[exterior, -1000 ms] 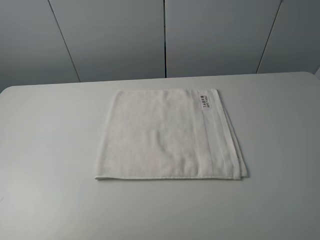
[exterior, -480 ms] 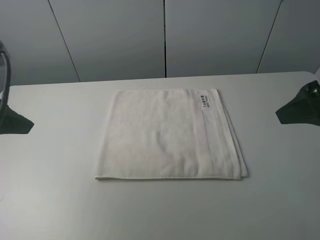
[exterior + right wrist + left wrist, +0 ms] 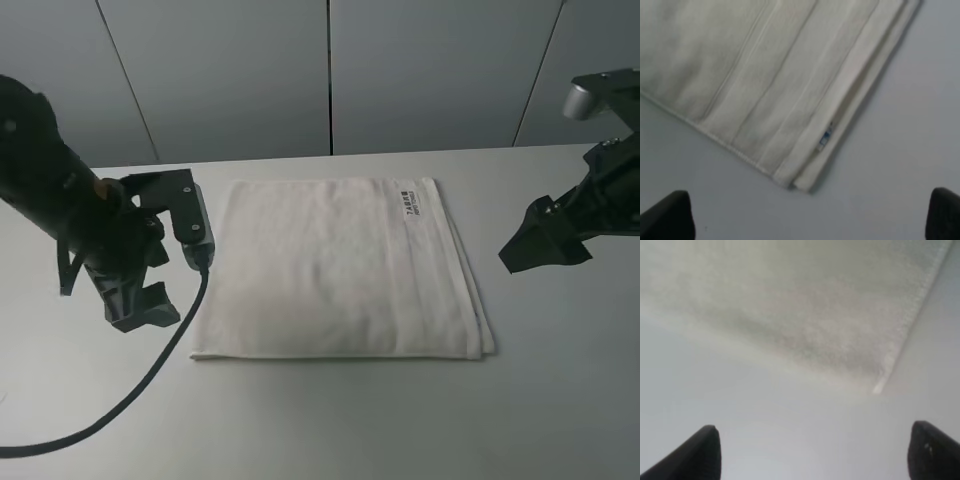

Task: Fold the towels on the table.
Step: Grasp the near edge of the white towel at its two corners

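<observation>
A folded white towel (image 3: 340,265) lies flat in the middle of the table (image 3: 320,420), several layers thick, with a woven border band and a small dark-printed label (image 3: 408,203) near its far right corner. My left gripper (image 3: 145,305) hovers just off the towel's left edge, open and holding nothing. In the left wrist view the towel's corner (image 3: 879,385) lies ahead of the left gripper (image 3: 817,455). My right gripper (image 3: 540,245) hangs to the right of the towel, open and holding nothing. The right wrist view shows the layered towel corner (image 3: 800,182) ahead of the right gripper (image 3: 807,220).
A black cable (image 3: 130,400) trails from the left arm across the table's front left. Grey wall panels (image 3: 330,70) stand behind the table's far edge. Bare tabletop surrounds the towel on every side.
Both arms have come into view from the sides and moved in toward the towel's left and right edges. The towel has not moved.
</observation>
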